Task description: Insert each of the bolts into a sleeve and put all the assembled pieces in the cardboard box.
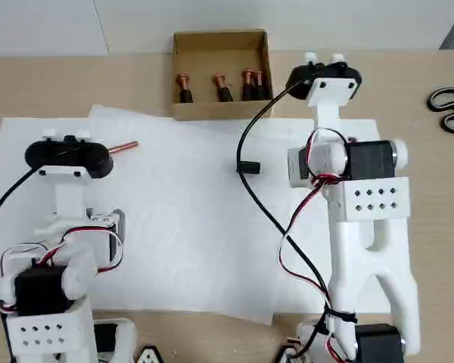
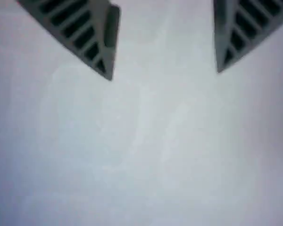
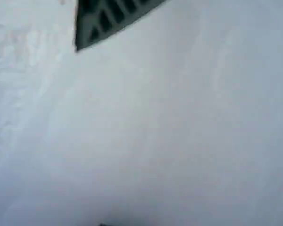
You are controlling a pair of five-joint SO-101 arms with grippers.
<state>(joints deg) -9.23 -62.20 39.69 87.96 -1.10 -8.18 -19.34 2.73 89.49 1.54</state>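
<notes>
The cardboard box (image 1: 221, 112) stands at the back of the table, holding several copper bolts in black sleeves (image 1: 222, 88). One bare copper bolt (image 1: 125, 147) lies on the white paper just right of my left arm's black wrist head (image 1: 68, 158). A lone black sleeve (image 1: 247, 167) rests on the paper near the middle. My left gripper (image 2: 163, 74) is open over bare paper with nothing between its fingers (image 2: 96, 44). My right arm's wrist head (image 1: 323, 82) hangs beside the box's right wall, over the paper's far edge.
White paper (image 1: 181, 242) covers most of the wooden table. Black scissors (image 1: 450, 108) lie at the far right. The right arm's black cable (image 1: 261, 204) loops across the paper past the sleeve.
</notes>
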